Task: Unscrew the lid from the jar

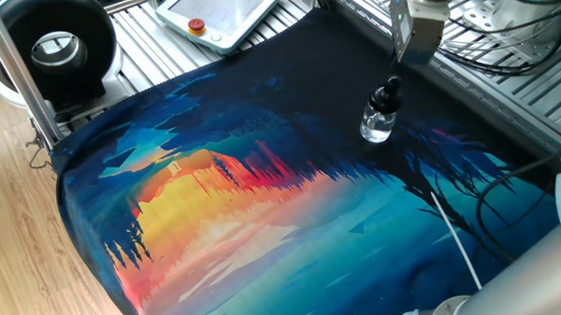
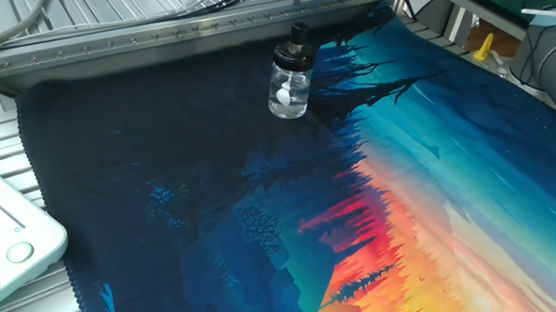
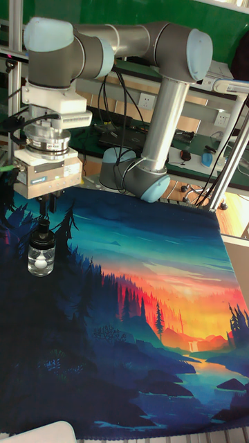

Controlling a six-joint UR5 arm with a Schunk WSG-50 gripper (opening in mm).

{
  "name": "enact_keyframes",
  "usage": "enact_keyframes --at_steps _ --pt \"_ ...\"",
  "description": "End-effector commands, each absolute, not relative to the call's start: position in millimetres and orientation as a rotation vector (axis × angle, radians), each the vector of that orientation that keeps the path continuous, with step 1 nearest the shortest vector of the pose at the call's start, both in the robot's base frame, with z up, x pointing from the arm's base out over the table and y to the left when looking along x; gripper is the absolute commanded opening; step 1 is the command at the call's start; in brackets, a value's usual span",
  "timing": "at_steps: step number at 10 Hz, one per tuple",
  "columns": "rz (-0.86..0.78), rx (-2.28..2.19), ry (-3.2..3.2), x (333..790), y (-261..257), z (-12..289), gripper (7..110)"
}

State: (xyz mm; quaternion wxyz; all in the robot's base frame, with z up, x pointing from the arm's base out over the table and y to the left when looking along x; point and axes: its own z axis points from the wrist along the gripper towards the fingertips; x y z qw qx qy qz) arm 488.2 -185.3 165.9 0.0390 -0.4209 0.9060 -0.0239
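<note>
- Small clear glass jar [image 3: 41,257] upright on colourful mat [image 3: 152,325], black cap [image 3: 43,232] still on.
- Two-finger gripper [image 3: 48,205] directly above cap, clear of it; fingers slightly open.

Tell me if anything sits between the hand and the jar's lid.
Nothing visible does. The hand hangs directly above the lid, apart from it, with only open air between. The jar stands upright and alone on the dark part of the mat, lid on.
</note>
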Motion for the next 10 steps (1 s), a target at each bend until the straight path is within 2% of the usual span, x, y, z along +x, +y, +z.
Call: enact_keyframes --at_steps 1,2,3,5,7,8,10 --pt "-0.147 -1.292 2.754 510.7 -195.7 152.1 22" --pt "-0.042 -1.284 2.733 506.7 -175.7 150.6 44" --pt "0.040 -1.284 2.729 498.9 -164.2 156.8 44" --pt "0.000 -1.315 2.774 485.0 -181.2 167.5 44" --pt "-0.005 -1.357 2.794 478.1 -191.7 161.4 44" --pt "0.071 -1.379 2.785 474.3 -185.2 155.7 44" --pt "0.093 -1.415 2.786 470.0 -184.6 152.0 44"
